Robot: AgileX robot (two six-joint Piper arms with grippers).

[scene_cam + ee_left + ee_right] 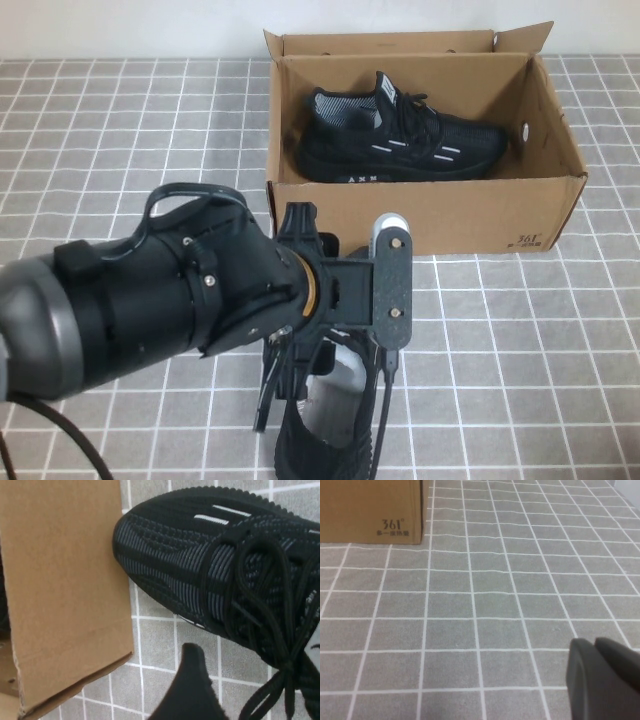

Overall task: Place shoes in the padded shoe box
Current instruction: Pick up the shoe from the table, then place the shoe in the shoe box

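The brown cardboard shoe box [430,215] stands open at the back of the table, with one black sneaker [400,135] lying inside it. The second black sneaker [325,440] lies on the grey tiled cloth at the front, its grey lining showing. My left gripper [325,415] points down over this shoe, open, with its fingers by the laced middle. In the left wrist view the shoe's toe and laces [225,570] lie next to the box wall [65,590], and one finger [192,690] is apart from the shoe. My right gripper [596,644] is shut and empty above bare cloth.
The box's front corner with its small dark logo [392,527] shows far ahead in the right wrist view. My left arm [130,300] fills the front left of the high view. The grey tiled cloth [520,360] stretches to the right of the shoe.
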